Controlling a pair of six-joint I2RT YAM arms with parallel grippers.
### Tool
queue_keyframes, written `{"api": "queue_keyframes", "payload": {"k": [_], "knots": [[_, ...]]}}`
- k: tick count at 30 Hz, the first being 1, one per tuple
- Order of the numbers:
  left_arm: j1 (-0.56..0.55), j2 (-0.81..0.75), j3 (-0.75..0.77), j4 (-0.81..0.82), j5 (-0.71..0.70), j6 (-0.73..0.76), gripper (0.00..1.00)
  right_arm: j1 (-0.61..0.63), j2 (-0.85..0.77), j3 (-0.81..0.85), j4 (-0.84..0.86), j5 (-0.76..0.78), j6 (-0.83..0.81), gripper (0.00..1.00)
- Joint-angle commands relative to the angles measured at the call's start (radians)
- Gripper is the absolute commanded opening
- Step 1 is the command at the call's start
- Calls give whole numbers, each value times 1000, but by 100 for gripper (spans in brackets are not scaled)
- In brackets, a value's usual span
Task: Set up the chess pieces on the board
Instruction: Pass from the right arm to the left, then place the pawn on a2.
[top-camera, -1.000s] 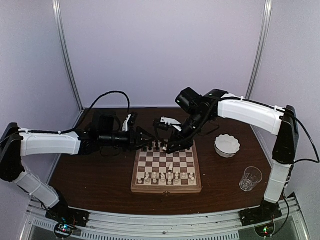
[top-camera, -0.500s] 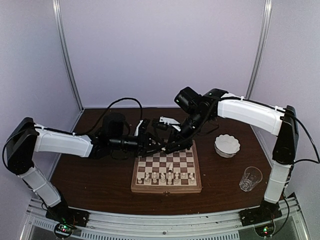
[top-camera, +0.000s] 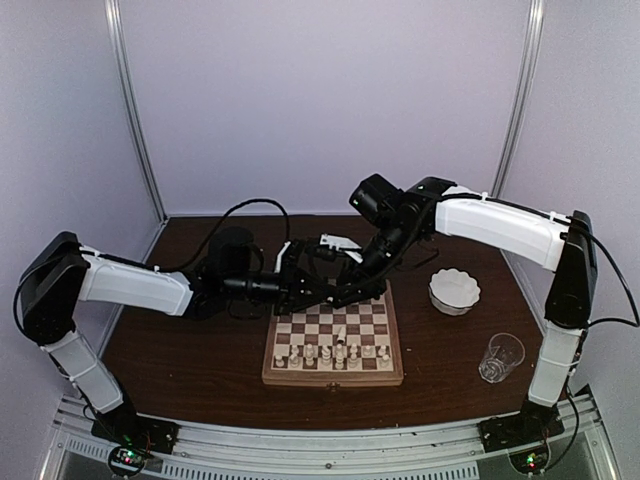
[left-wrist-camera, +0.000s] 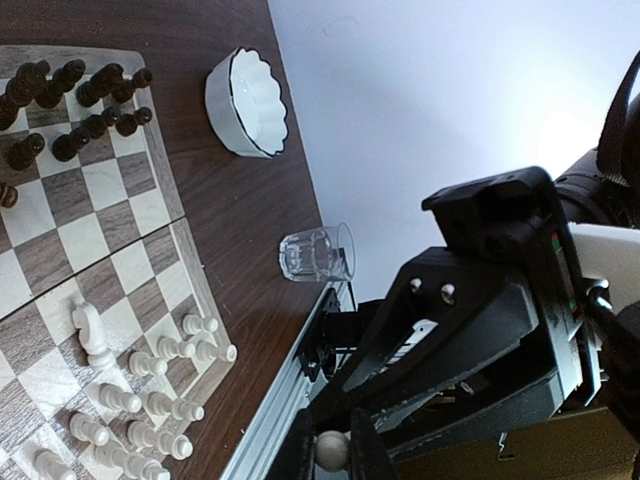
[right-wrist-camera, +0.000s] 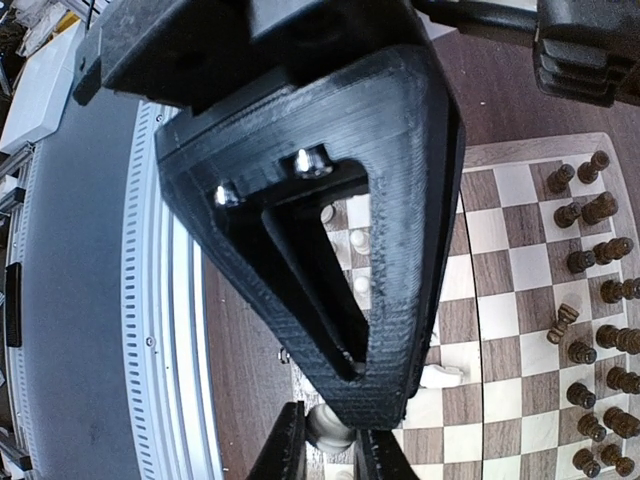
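The board (top-camera: 333, 378) lies mid-table. White chess pieces (top-camera: 335, 352) stand along its near rows and dark ones (left-wrist-camera: 75, 95) along the far rows. Both grippers meet well above the board. In the left wrist view my left gripper (left-wrist-camera: 333, 455) is shut on the round head of a cream-white piece (left-wrist-camera: 333, 448). In the right wrist view my right gripper (right-wrist-camera: 330, 440) is shut on the same kind of cream piece (right-wrist-camera: 328, 425), with the left gripper's black body (right-wrist-camera: 330, 200) right against it. A white piece (left-wrist-camera: 90, 325) lies toppled on the board.
A white scalloped bowl (top-camera: 454, 290) sits right of the board, and a clear glass (top-camera: 501, 357) stands nearer the front right. A dark piece (right-wrist-camera: 562, 322) lies tipped among the dark rows. The arms meet tip to tip over the board.
My left arm has reached right to meet the right gripper, and its jaws have closed on the white piece. The right arm has stayed still.
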Motion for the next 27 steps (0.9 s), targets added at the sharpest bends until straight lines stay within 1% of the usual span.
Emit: {"api": "queue_keyframes", "payload": {"k": [1,5,6,8,9,10,12,13,14,15,17,20,22,23,27], "knots": [[-7,17,13,127,31,-38,7,6,12,14,24,12,3,8],[-5,9,1,143,20,-49,3,6,14,17,17,17,7,12],[-3,0,1,127,17,-34,3,5,7,14,8,17,3,13],[2,-28,8,31,3,24,3,-3,-15,5,-10,9,-9,17],[7,-51,18,-37,-13,72,3,-12,-33,-6,-16,0,-13,19],[10,-75,38,-133,-31,156,3,-23,-54,-20,-15,-10,-14,22],[13,-127,109,-395,-97,339,3,-49,-92,-55,-23,-26,-21,29],[11,-149,154,-561,-152,433,3,-61,-113,-78,-27,-31,-33,32],[10,-166,193,-684,-206,516,3,-74,-137,-112,-26,-30,-46,34],[10,-181,214,-778,-259,577,3,-87,-164,-147,-20,-25,-55,36],[10,-212,228,-883,-354,661,3,-121,-214,-222,9,-22,-66,37],[8,-245,209,-957,-485,751,3,-186,-281,-328,63,-8,-73,38],[-8,-265,169,-961,-605,804,3,-240,-314,-396,109,-7,-68,39],[-15,-268,149,-944,-641,825,3,-272,-331,-439,132,-5,-61,40],[-39,-244,122,-911,-664,870,3,-320,-360,-505,181,3,-51,42]]}}
